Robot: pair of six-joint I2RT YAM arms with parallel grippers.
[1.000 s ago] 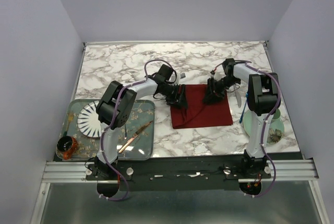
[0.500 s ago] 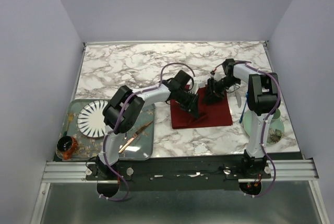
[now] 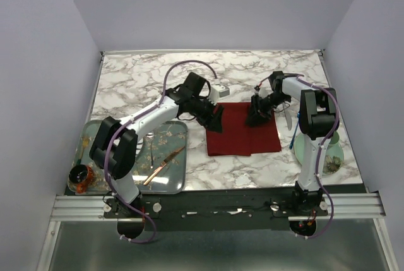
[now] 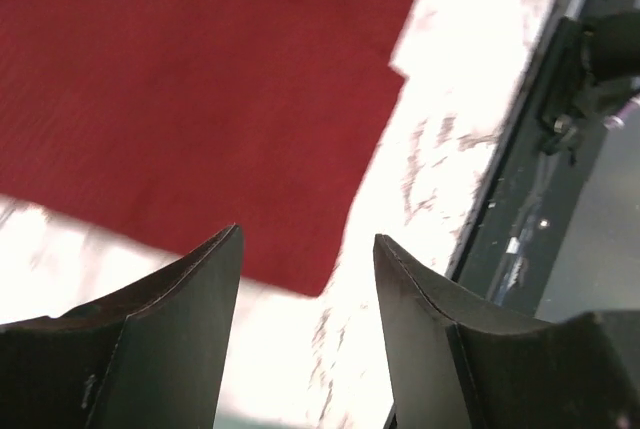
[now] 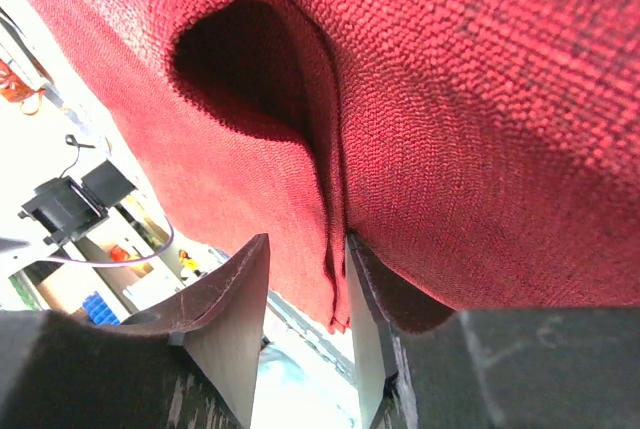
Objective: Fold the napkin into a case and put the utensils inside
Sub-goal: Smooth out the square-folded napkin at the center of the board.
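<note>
At the left edge of the dark red square cloth napkin, the left gripper has drawn back from the cloth's middle, jaws wide and empty. The right gripper is part open at a fold near the napkin's middle. Left of the napkin, a patterned tray holds a copper-coloured knife; right of it lie the blue-handled fork and the pale silvery utensil
</note>
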